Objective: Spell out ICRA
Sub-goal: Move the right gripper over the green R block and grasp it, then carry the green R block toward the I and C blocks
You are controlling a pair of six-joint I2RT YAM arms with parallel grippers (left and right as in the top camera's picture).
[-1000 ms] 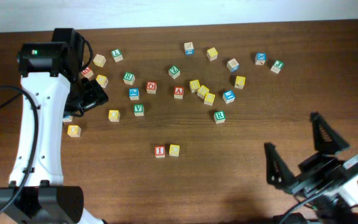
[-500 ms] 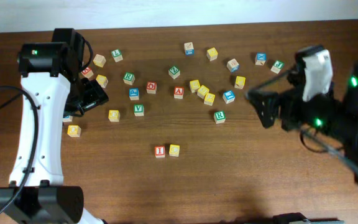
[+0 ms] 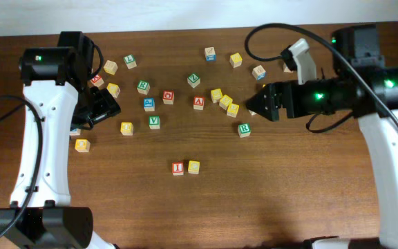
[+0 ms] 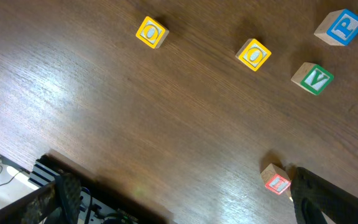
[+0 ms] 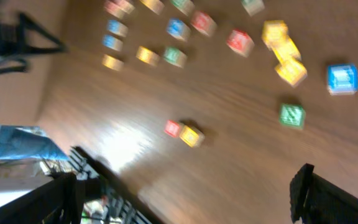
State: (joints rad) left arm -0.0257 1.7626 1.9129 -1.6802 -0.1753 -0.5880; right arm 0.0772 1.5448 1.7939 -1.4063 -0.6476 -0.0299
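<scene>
Nearest the arm bases, the I cube [image 3: 177, 167] and the C cube [image 3: 193, 167] stand side by side on the table [image 3: 275, 200], touching or nearly so, with the I on the left. The first two letters of the word appear to be placed. Farther back, the R cube [image 3: 244, 128] sits alone, green letter up, with the right end effector [image 3: 256, 107] just beyond it. The right wrist view is blurred but shows both fingers spread wide with nothing between them. At similar depth on the other side, the left end effector [image 3: 102, 111] hangs over the table, its jaws likewise wide apart and empty, near a yellow cube [image 3: 126, 128] and a green V cube [image 3: 154, 122]. Farther still, the A cube [image 3: 198, 102] lies red letter up, apart from its neighbours, between a red-lettered cube [image 3: 168, 97] and a cluster of yellow cubes [image 3: 224, 102]. Handling, by judgement: the cubes are small, light, rigid wood and will not deform under jaw pressure. Take hold from above across two opposite side faces, centred, leaving the lettered top face clear. A grip on edges or corners would likely let the cube twist. The R has free room on all sides and is the likely next pick.
</scene>
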